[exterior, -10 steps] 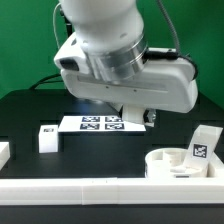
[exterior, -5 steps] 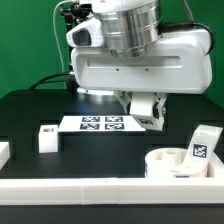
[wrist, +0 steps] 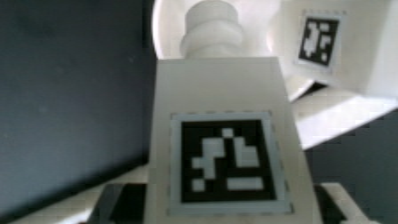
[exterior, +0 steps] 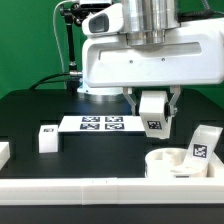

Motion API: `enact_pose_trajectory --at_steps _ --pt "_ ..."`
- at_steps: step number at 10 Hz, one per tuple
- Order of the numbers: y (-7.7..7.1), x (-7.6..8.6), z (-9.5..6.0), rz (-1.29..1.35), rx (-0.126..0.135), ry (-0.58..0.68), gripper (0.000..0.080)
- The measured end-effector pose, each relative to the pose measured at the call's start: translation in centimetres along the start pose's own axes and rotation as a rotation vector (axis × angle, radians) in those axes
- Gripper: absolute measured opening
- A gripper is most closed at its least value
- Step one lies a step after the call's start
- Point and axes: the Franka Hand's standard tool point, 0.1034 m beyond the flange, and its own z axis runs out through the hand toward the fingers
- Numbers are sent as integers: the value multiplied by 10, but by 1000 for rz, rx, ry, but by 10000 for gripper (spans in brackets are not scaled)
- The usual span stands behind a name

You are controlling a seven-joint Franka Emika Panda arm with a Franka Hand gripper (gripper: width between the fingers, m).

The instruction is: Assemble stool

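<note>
Above the black counter (exterior: 30,110), just toward 3 o'clock from the centre of the exterior view, the hand (exterior: 153,100) is clamped on a leg (exterior: 155,120). The leg is a small white block with a black-and-white square tag, held off the surface. The seat (exterior: 172,165), a low white drum, sits at 4 o'clock, with a second leg (exterior: 201,144) at its right rim. A third leg (exterior: 45,137) stands at 9 o'clock. Since half a second ago, hand and leg have shifted toward 3 o'clock, nearer the seat.
</note>
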Motion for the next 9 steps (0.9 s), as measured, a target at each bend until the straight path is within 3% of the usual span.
enact_pose_trajectory --at_steps 4,7,9 --pt "-13 -5 8 -36 46 194 338" --pt "3 3 8 -257 10 226 338" --pt "2 3 8 -272 10 247 338"
